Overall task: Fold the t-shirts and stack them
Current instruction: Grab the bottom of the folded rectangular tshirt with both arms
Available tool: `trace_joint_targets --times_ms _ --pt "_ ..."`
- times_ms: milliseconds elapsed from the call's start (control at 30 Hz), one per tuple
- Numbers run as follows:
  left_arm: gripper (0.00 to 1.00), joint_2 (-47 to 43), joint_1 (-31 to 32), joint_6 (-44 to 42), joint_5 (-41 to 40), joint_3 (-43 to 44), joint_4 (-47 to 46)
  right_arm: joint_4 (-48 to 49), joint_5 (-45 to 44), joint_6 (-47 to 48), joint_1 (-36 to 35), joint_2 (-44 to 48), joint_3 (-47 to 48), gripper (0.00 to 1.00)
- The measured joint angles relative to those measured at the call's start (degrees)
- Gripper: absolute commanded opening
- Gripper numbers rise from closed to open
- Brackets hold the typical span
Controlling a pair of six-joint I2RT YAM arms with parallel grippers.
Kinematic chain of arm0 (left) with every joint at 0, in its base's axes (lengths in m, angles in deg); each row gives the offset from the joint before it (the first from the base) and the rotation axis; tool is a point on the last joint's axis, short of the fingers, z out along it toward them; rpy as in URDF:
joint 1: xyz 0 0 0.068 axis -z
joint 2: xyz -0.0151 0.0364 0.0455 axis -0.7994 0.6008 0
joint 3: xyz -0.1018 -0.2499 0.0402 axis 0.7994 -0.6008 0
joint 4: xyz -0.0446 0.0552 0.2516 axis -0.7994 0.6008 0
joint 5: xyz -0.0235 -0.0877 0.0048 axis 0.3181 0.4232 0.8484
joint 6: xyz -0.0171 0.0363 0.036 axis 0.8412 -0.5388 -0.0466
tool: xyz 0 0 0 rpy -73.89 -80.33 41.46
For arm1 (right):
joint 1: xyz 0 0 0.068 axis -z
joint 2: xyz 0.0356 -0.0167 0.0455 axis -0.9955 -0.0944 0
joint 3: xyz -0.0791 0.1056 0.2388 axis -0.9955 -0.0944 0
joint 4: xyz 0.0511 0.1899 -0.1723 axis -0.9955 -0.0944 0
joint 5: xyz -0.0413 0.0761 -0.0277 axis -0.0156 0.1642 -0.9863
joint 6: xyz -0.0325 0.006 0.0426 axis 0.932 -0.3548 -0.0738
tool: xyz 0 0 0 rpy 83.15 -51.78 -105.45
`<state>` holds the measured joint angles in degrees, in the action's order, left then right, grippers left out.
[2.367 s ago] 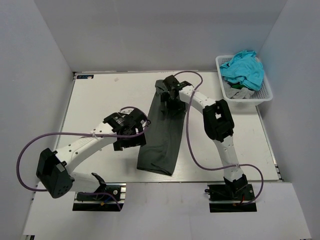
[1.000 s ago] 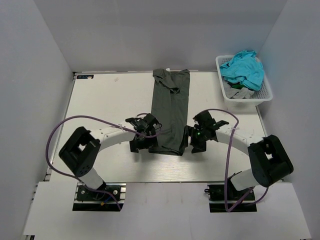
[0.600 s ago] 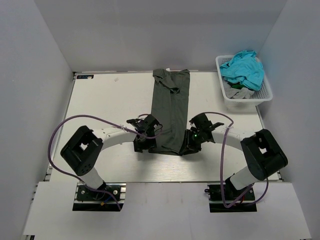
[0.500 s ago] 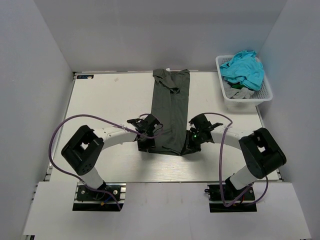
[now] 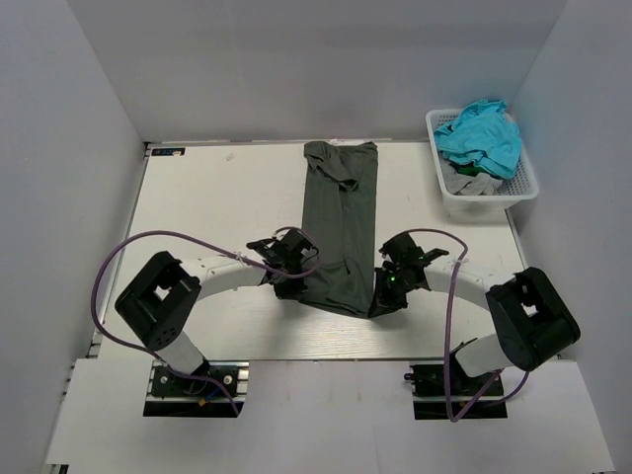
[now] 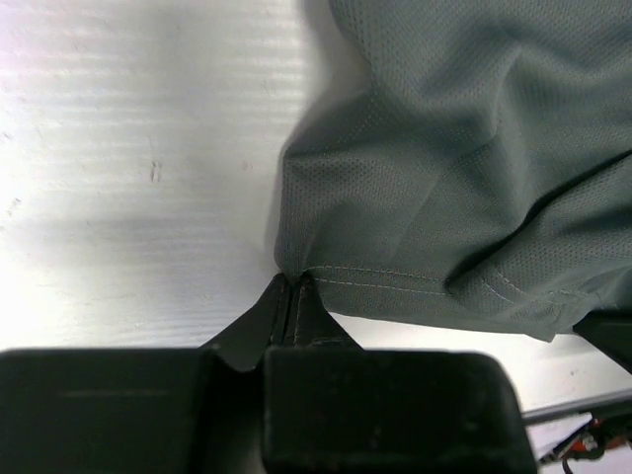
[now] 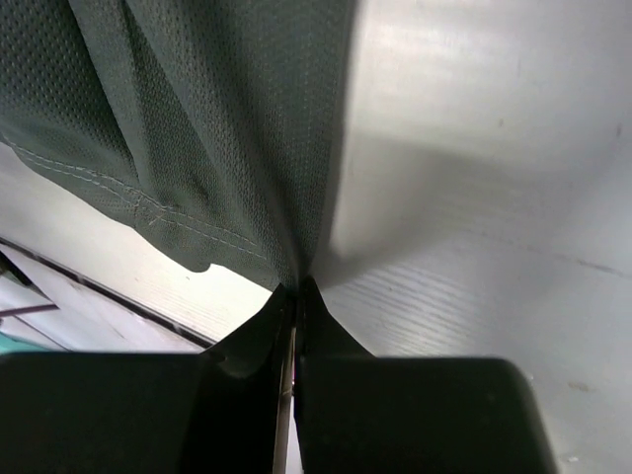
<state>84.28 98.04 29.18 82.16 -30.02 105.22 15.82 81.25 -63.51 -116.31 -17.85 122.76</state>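
Two hem corners of the charcoal t-shirt (image 5: 341, 227) pinched, left fingers (image 6: 252, 331) closed tight on the corner farther from the basket (image 5: 528, 188), right fingers (image 7: 326, 341) closed on the nearer one, shirt stretched along the surface (image 5: 207, 197), turquoise tee (image 5: 482, 133) inside basket

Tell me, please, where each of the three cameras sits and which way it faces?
Top external: above and behind the bases, looking down on the table, the dark grey t-shirt and the basket; the left arm and right arm show whole.
Left wrist: on the left arm's wrist, looking down past the left gripper, shut on the shirt's hem corner.
Right wrist: on the right arm's wrist, looking down past the right gripper, shut on the other corner.
Shared: all three show that t-shirt and the table.
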Motion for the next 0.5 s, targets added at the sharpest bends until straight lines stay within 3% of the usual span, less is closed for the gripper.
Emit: trace_joint_targets --times_ms 233,500 --pt "0.00 -2.34 0.09 0.00 2.95 -2.25 0.28 -2.47 0.55 2.08 -1.44 0.59 0.98 0.00" --pt "0.00 -5.60 0.17 -0.70 4.68 2.14 4.20 -6.84 1.38 4.48 -1.66 0.02 12.41 0.00"
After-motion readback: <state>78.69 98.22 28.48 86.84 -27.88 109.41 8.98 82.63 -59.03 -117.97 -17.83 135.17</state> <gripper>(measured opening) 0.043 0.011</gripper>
